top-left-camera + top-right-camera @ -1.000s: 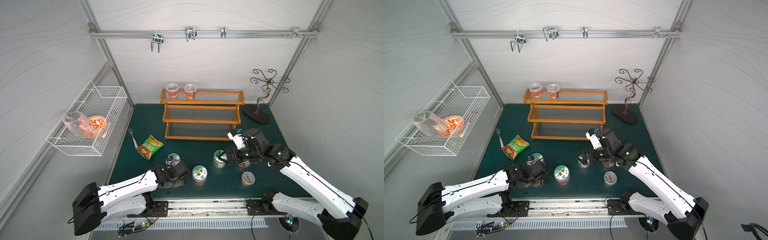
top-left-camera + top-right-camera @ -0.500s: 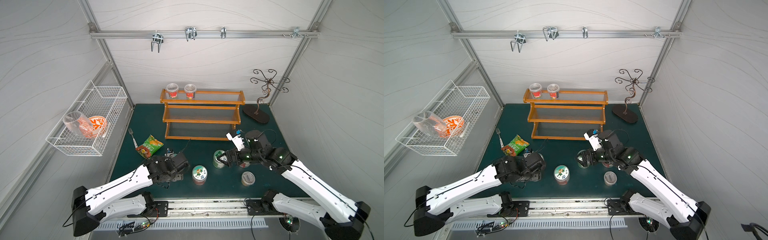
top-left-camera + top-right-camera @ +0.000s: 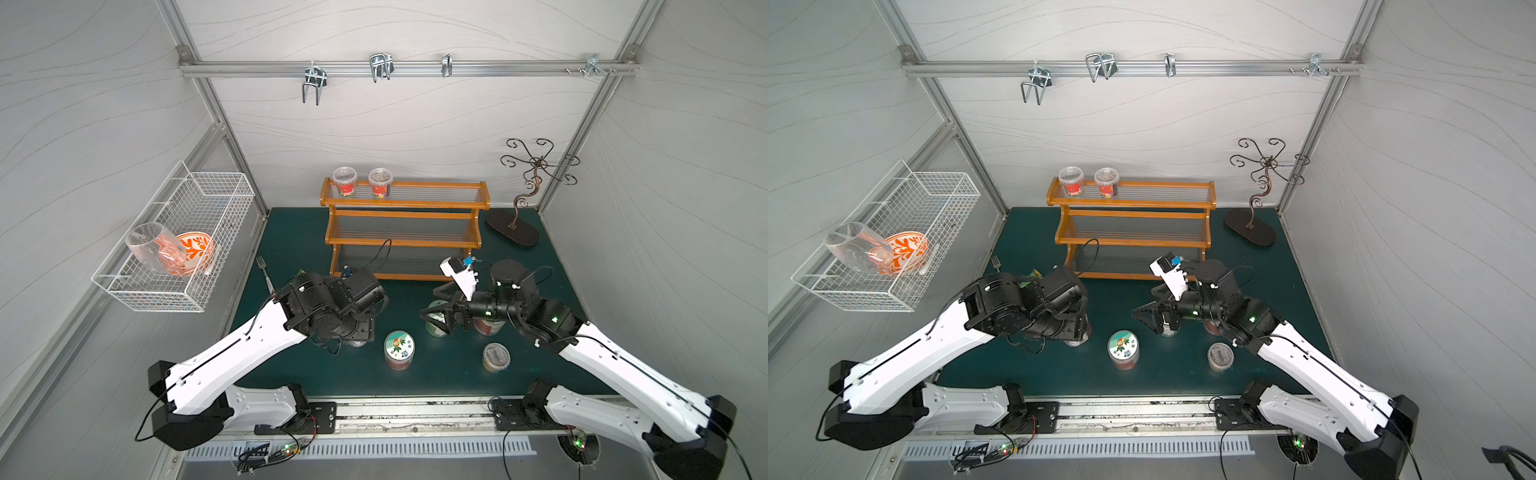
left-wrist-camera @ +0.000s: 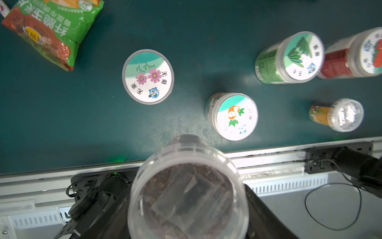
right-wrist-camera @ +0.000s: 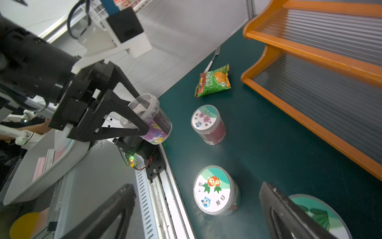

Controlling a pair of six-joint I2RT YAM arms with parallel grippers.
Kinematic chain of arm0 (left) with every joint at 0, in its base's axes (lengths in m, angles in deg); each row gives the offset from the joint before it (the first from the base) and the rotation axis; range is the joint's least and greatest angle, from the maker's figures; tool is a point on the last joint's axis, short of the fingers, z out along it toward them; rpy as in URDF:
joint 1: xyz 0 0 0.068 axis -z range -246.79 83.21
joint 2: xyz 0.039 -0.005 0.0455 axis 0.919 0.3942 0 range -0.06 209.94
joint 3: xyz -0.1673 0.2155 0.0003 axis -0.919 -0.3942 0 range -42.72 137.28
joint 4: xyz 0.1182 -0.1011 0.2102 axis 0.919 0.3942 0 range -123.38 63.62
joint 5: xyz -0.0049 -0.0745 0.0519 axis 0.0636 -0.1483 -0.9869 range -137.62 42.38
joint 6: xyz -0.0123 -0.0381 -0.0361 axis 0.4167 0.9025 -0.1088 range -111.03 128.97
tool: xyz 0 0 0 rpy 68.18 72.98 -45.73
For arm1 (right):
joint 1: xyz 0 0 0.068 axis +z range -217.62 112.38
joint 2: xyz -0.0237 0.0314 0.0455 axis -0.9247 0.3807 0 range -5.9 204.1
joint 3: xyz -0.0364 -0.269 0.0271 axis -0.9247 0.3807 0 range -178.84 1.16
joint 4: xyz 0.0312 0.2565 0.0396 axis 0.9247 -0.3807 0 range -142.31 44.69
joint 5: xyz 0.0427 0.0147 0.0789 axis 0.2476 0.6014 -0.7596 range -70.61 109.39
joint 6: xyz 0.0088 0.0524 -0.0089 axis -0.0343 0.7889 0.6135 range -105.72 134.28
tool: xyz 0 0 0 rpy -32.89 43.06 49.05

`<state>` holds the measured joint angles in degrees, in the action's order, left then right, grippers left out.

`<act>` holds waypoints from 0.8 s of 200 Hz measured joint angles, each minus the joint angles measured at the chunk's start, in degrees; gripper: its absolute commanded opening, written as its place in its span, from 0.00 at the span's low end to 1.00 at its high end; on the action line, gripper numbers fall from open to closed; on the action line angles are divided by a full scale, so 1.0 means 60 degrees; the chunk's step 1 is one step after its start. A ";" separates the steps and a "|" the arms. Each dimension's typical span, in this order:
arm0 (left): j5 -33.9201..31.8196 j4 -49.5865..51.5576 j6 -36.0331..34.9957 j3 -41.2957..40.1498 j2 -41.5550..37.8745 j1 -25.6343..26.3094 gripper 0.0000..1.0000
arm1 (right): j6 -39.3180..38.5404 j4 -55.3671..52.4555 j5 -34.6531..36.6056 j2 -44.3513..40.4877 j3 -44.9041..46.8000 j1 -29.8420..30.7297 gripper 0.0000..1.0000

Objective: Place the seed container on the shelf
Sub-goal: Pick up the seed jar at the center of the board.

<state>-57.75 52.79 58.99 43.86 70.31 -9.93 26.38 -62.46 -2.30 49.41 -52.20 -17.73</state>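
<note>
The seed container (image 5: 154, 122), a clear jar with a purple label, hangs tilted above the table's front edge. My left gripper (image 5: 142, 122) is shut on it, and its clear lid shows at the bottom middle of the left wrist view (image 4: 188, 194). In both top views the left wrist (image 3: 357, 299) (image 3: 1059, 303) covers the jar. The orange-brown shelf (image 3: 403, 241) (image 3: 1133, 241) (image 5: 310, 55) stands at the back of the mat, beyond the left wrist. My right gripper (image 3: 432, 318) (image 3: 1148, 318) (image 5: 196, 217) is open, hovering over a green-lidded jar (image 3: 436, 326) (image 5: 316, 213).
Two red jars (image 3: 345, 187) (image 3: 380, 188) stand on the shelf's top tier. On the mat are an orange-print jar (image 3: 399, 349) (image 5: 215, 190), a flower-lid jar (image 4: 147, 76) (image 5: 207, 124), a small jar (image 3: 496, 357), a snack bag (image 5: 214, 81) and a fork (image 3: 264, 270). A wire basket (image 3: 178, 249) hangs left.
My left arm has risen from the table front and swung towards the shelf with the jar in its jaws. The right arm has barely shifted and stays open.
</note>
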 measured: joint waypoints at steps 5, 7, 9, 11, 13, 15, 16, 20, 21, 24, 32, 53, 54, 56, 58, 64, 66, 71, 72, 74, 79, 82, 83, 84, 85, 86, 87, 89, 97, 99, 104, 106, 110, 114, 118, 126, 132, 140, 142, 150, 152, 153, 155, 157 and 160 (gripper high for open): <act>0.0018 0.0040 -0.0055 0.0157 0.0069 0.0000 0.65 | -0.0069 0.0160 0.0011 0.0076 0.0022 0.0120 0.99; 0.0025 0.0062 -0.0069 0.0219 0.0098 0.0000 0.65 | -0.0113 0.0222 0.0022 0.0113 0.0033 0.0168 0.99; 0.0022 0.0073 -0.0084 0.0288 0.0127 0.0000 0.65 | -0.0146 0.0291 0.0033 0.0157 0.0040 0.0215 0.99; 0.0029 0.0095 -0.0102 0.0350 0.0153 0.0000 0.65 | -0.0189 0.0357 0.0036 0.0193 0.0055 0.0270 0.99; 0.0029 0.0106 -0.0113 0.0419 0.0182 0.0000 0.65 | -0.0208 0.0423 0.0040 0.0229 0.0066 0.0310 0.99; 0.0033 0.0113 -0.0127 0.0477 0.0208 0.0000 0.65 | -0.0240 0.0503 0.0044 0.0277 0.0084 0.0353 0.99; 0.0033 0.0113 -0.0138 0.0492 0.0215 0.0000 0.65 | -0.0251 0.0521 0.0047 0.0291 0.0087 0.0372 0.99; 0.0040 0.0124 -0.0164 0.0597 0.0255 0.0000 0.65 | -0.0288 0.0645 0.0069 0.0364 0.0106 0.0448 0.99; 0.0040 0.0124 -0.0168 0.0616 0.0259 0.0000 0.65 | -0.0291 0.0670 0.0069 0.0382 0.0109 0.0463 0.99; 0.0044 0.0135 -0.0189 0.0688 0.0295 0.0000 0.65 | -0.0331 0.0780 0.0080 0.0455 0.0127 0.0528 0.99; 0.0051 0.0153 -0.0251 0.0838 0.0353 0.0000 0.65 | -0.0408 0.0998 0.0113 0.0612 0.0160 0.0663 0.99; 0.0062 0.0149 -0.0335 0.1100 0.0474 -0.0007 0.65 | -0.0539 0.1668 0.0331 0.1031 0.0226 0.1075 0.99; 0.0062 0.0146 -0.0335 0.1104 0.0481 -0.0011 0.65 | -0.0539 0.1687 0.0339 0.1038 0.0229 0.1086 0.99; 0.0066 0.0138 -0.0342 0.1111 0.0488 -0.0015 0.65 | -0.0557 0.1756 0.0364 0.1075 0.0237 0.1122 0.99; 0.0066 0.0138 -0.0342 0.1118 0.0492 -0.0015 0.65 | -0.0586 0.1829 0.0408 0.1115 0.0248 0.1166 0.99; 0.0091 0.0135 -0.0350 0.1126 0.0517 -0.0025 0.65 | -0.0630 0.2044 0.0503 0.1202 0.0291 0.1293 0.99; 0.0091 0.0135 -0.0353 0.1126 0.0521 -0.0025 0.65 | -0.0663 0.2127 0.0546 0.1220 0.0313 0.1341 0.99; 0.0102 0.0135 -0.0361 0.1133 0.0543 -0.0036 0.65 | -0.0707 0.2317 0.0619 0.1279 0.0368 0.1461 0.99; 0.0106 0.0135 -0.0364 0.1133 0.0546 -0.0040 0.65 | -0.0721 0.2346 0.0630 0.1282 0.0379 0.1475 0.99; 0.0117 0.0135 -0.0372 0.1137 0.0554 -0.0044 0.65 | -0.0747 0.2430 0.0670 0.1300 0.0412 0.1523 0.99; 0.0127 0.0120 -0.0379 0.1144 0.0576 -0.0062 0.65 | -0.0812 0.2659 0.0758 0.1337 0.0499 0.1654 0.99; 0.0131 0.0106 -0.0386 0.1147 0.0586 -0.0069 0.65 | -0.0849 0.2765 0.0809 0.1355 0.0546 0.1712 0.99; 0.0135 0.0098 -0.0382 0.1147 0.0586 -0.0076 0.65 | -0.0856 0.2798 0.0823 0.1362 0.0561 0.1723 0.99; 0.0138 0.0098 -0.0382 0.1151 0.0590 -0.0076 0.65 | -0.0871 0.2856 0.0845 0.1370 0.0590 0.1756 0.99; 0.0138 0.0095 -0.0386 0.1151 0.0590 -0.0080 0.65 | -0.0878 0.2889 0.0856 0.1373 0.0605 0.1770 0.99; 0.0142 0.0087 -0.0386 0.1158 0.0597 -0.0087 0.65 | -0.0896 0.2958 0.0874 0.1377 0.0634 0.1796 0.99; 0.0142 0.0087 -0.0386 0.1158 0.0601 -0.0087 0.65 | -0.0911 0.2987 0.0882 0.1381 0.0648 0.1810 0.99; 0.0149 0.0076 -0.0386 0.1162 0.0605 -0.0098 0.65 | -0.0947 0.3075 0.0911 0.1392 0.0688 0.1847 0.99; 0.0182 0.0036 -0.0390 0.1177 0.0612 -0.0127 0.65 | -0.1038 0.3391 0.1027 0.1432 0.0841 0.1967 0.99; 0.0193 0.0022 -0.0390 0.1177 0.0612 -0.0138 0.65 | -0.1067 0.3472 0.1056 0.1443 0.0874 0.1996 0.99; 0.0215 -0.0007 -0.0393 0.1177 0.0612 -0.0164 0.65 | -0.1122 0.3643 0.1115 0.1475 0.0954 0.2058 0.99; 0.0222 -0.0018 -0.0393 0.1177 0.0612 -0.0171 0.65 | -0.1162 0.3723 0.1122 0.1490 0.0987 0.2084 0.99; 0.0240 -0.0033 -0.0393 0.1184 0.0612 -0.0189 0.65 | -0.1213 0.3850 0.1180 0.1519 0.1038 0.2120 0.99; 0.0266 -0.0047 -0.0393 0.1191 0.0612 -0.0215 0.65 | -0.1264 0.4003 0.1242 0.1548 0.1093 0.2157 0.99; 0.0299 -0.0073 -0.0393 0.1191 0.0612 -0.0233 0.65 | -0.1315 0.4135 0.1297 0.1581 0.1140 0.2189 0.99; 0.0346 -0.0120 -0.0393 0.1191 0.0612 -0.0270 0.65 | -0.1432 0.4386 0.1388 0.1643 0.1217 0.2244 0.99; 0.0368 -0.0146 -0.0393 0.1195 0.0612 -0.0295 0.65 | -0.1497 0.4568 0.1475 0.1690 0.1268 0.2269 0.99; 0.0397 -0.0186 -0.0393 0.1195 0.0608 -0.0331 0.65 | -0.1585 0.4787 0.1552 0.1752 0.1319 0.2320 0.99; 0.0408 -0.0193 -0.0393 0.1195 0.0608 -0.0339 0.65 | -0.1606 0.4849 0.1574 0.1770 0.1333 0.2328 0.99; 0.0426 -0.0226 -0.0390 0.1195 0.0608 -0.0364 0.65 | -0.1698 0.5074 0.1657 0.1818 0.1384 0.2364 0.99; 0.0437 -0.0233 -0.0390 0.1195 0.0608 -0.0372 0.65 | -0.1712 0.5136 0.1672 0.1829 0.1395 0.2368 0.99; 0.0444 -0.0240 -0.0390 0.1195 0.0608 -0.0379 0.65 | -0.1727 0.5166 0.1690 0.1832 0.1402 0.2375 0.99; 0.0455 -0.0251 -0.0390 0.1195 0.0608 -0.0390 0.65 | -0.1749 0.5217 0.1708 0.1847 0.1410 0.2379 0.99; 0.0463 -0.0262 -0.0390 0.1195 0.0605 -0.0397 0.65 | -0.1756 0.5242 0.1723 0.1858 0.1413 0.2386 0.99; 0.0477 -0.0277 -0.0390 0.1195 0.0605 -0.0404 0.65 | -0.1778 0.5326 0.1752 0.1876 0.1424 0.2401 0.99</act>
<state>-54.89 51.13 56.66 51.03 73.94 -12.35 15.72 -30.50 8.21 60.67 -43.66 -3.33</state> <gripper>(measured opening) 0.715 0.989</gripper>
